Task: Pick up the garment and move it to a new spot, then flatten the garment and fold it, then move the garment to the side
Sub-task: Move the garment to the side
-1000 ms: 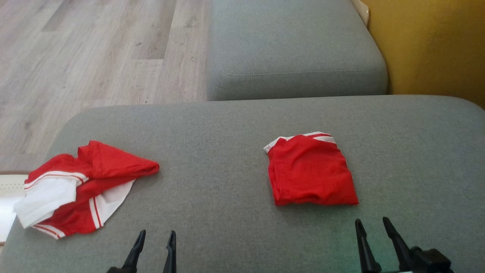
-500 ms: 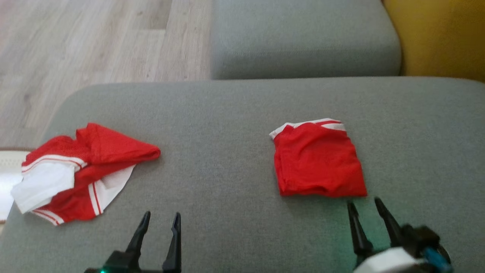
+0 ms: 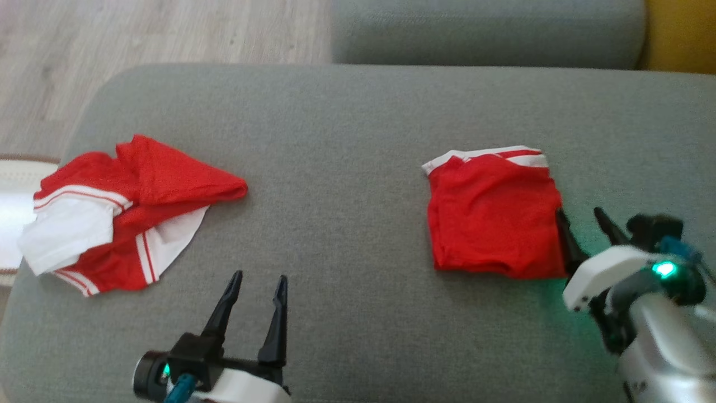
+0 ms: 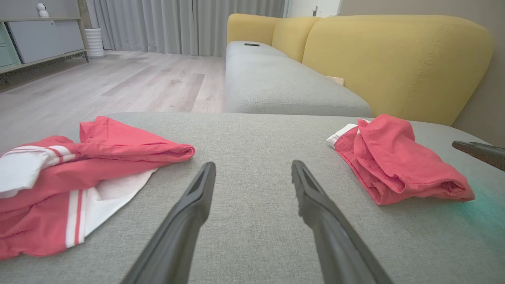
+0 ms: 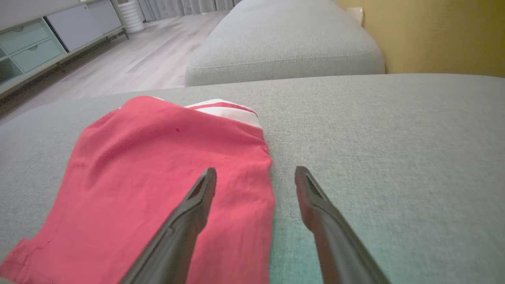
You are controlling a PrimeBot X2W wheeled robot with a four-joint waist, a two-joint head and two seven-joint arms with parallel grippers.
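Right claw point(image 3: 579, 212) stands with its jaws wide and nothing between them, low over the near right part of a broad grey sofa cushion point(image 3: 347, 140). Left claw point(image 3: 260, 277) is just as wide and empty, hanging above bare fabric near the cushion's front edge, between the two garments, nearer the crumpled one but apart from both.

Beyond the cushion lies a second grey seat point(image 3: 486, 31). In the left wrist view a yellow backrest point(image 4: 394, 59) rises behind that seat. Pale wood-look floor point(image 3: 168, 28) fills the far left.

On the cushion's left end sprawls a crumpled red-and-white garment point(image 3: 128, 212), bunched, with white panels and thin red stripes showing, its left part at the cushion's edge.

Right of centre sits the folded red garment point(image 3: 495, 218), a compact, roughly square bundle with a white striped band along its far edge. Its right edge runs between the right claw's fingers: in the right wrist view one finger point(image 5: 189, 213) lies over the red cloth just inside that edge, while the other is over bare grey fabric beside it. Whether the finger touches the cloth cannot be told. A green glow from the wrist tints the cushion by the garment's near right corner.
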